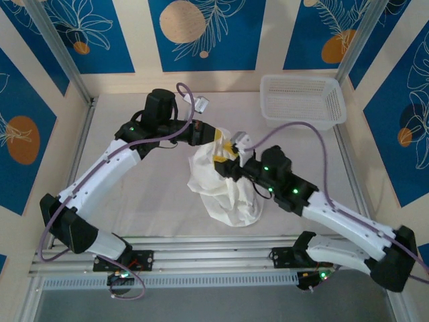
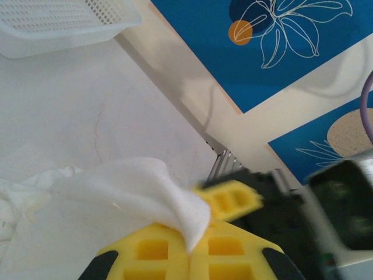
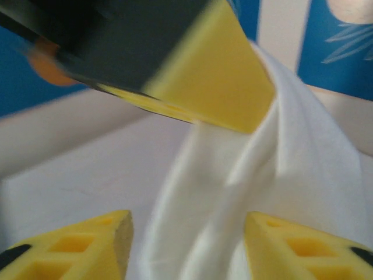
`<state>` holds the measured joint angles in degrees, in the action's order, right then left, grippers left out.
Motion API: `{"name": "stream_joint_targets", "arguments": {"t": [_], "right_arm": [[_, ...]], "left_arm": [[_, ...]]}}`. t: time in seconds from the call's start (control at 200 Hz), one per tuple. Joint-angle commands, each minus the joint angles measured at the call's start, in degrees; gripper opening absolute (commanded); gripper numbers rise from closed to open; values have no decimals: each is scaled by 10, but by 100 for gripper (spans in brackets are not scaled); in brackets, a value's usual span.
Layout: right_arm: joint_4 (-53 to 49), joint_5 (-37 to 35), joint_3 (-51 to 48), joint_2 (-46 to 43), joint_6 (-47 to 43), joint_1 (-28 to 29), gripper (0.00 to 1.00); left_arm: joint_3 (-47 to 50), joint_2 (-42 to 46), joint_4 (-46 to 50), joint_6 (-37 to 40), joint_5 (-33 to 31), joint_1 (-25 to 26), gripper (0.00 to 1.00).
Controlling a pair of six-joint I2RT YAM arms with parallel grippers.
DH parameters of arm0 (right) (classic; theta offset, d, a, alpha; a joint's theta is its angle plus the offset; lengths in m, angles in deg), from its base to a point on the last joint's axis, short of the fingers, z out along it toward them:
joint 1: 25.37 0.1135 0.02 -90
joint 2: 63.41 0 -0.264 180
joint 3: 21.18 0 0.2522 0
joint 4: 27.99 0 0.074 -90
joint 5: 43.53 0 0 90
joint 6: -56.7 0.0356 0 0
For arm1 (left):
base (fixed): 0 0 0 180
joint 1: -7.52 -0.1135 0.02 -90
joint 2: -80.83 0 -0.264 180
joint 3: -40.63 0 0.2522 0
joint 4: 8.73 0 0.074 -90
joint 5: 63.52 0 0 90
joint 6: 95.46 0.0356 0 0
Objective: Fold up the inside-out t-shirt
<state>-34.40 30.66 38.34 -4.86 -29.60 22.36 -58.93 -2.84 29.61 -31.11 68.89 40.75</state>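
Observation:
The inside-out t-shirt [image 1: 224, 191] hangs as a bunched white bundle over the middle of the table, its lower part resting on the surface. My left gripper [image 1: 221, 142] holds its top. In the left wrist view that gripper [image 2: 195, 240] is shut on a fold of the white cloth [image 2: 145, 186]. My right gripper [image 1: 232, 164] is just below and to the right of it. In the right wrist view it [image 3: 187, 242] is open, its yellow fingers [image 3: 99, 239] either side of a hanging fold of the shirt [image 3: 291, 157], under the left gripper's yellow finger [image 3: 215, 76].
A white plastic mesh basket [image 1: 301, 100] stands at the back right of the table, also in the left wrist view [image 2: 58, 26]. A metal frame rail [image 1: 201, 251] runs along the near edge. Blue patterned walls surround the table.

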Motion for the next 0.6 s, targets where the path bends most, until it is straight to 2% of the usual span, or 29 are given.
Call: {"name": "stream_joint_targets", "arguments": {"t": [0.0,0.025,0.115,0.235,0.275,0.33,0.365,0.555,0.595], "right_arm": [[27,-107,25,27,-32,-12,54],[18,-80,31,30,-21,-18,47],[-2,62,41,35,13,-36,0],[1,227,33,23,72,-51,0],[2,275,30,18,103,-57,0],[10,328,25,12,156,-68,0],[18,352,20,8,187,-76,0],[36,369,13,-18,282,-103,0],[38,359,12,-23,293,-110,0]], "left_arm": [[-22,16,8,-6,12,-3,0],[-22,18,12,-5,10,-3,0],[-22,23,24,9,-6,-4,0],[-22,16,56,64,-63,-16,0],[-19,8,77,110,-115,-20,0],[-13,-11,107,161,-225,-23,0],[-11,-28,118,178,-261,-30,0],[35,-63,53,173,-231,-50,0],[39,-62,50,172,-241,-51,7]]}}
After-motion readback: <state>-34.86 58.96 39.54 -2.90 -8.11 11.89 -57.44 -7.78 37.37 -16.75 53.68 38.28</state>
